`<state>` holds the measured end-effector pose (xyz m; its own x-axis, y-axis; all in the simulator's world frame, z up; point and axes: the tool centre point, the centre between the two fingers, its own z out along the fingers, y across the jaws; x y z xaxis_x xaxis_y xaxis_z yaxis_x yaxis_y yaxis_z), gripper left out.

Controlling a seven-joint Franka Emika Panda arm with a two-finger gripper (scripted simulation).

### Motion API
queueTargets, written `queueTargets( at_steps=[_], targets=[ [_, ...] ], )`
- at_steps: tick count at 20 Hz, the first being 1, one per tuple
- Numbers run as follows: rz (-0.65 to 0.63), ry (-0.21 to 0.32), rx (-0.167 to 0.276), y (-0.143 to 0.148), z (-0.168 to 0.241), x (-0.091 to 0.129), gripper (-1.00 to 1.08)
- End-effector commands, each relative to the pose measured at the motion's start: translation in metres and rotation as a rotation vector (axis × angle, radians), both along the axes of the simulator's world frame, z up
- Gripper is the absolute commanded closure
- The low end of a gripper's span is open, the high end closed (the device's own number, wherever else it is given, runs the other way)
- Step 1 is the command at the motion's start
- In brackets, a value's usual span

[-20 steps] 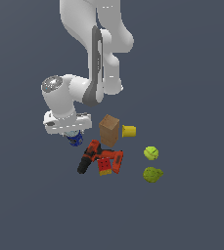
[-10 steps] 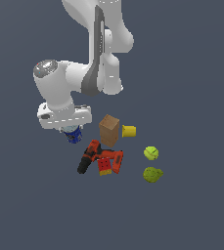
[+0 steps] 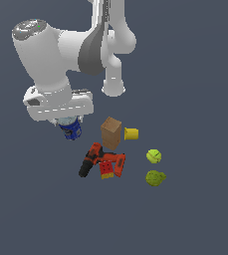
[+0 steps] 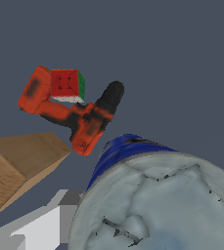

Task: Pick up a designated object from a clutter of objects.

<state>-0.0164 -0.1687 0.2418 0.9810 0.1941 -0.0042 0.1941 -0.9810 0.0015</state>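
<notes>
The blue can (image 3: 71,129) with white label marks hangs under my gripper (image 3: 69,124), which is shut on it and holds it clear of the floor, to the exterior view's left of the clutter. In the wrist view the can's silvery-grey top (image 4: 157,205) fills the near field, with its blue side (image 4: 117,152) showing beside one pale finger (image 4: 40,225). The fingertips themselves are hidden by the hand and the can.
The brown box (image 3: 111,132) stands with the yellow cup (image 3: 131,133) beside it. The red-and-black drill (image 3: 90,159) and the red block (image 3: 106,170) lie in front. A yellow-green ball and a pear lie to the right. The wrist view shows the drill (image 4: 79,117), block (image 4: 67,84) and box (image 4: 15,166).
The arm has risen and swung towards the camera, and the blue can has gone up with it, away from the floor. The other objects have not moved.
</notes>
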Motion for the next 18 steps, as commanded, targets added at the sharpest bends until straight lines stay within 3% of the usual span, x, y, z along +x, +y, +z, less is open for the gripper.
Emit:
queueTargets(
  at_steps=[1,10,18],
  targets=[
    [0.000,-0.003,-0.001,0.004,0.027,0.007,1.08],
    [0.001,-0.003,0.000,0.017,0.112,0.034,1.08],
    [0.002,-0.004,0.001,0.023,0.159,0.050,1.08]
  ],
)
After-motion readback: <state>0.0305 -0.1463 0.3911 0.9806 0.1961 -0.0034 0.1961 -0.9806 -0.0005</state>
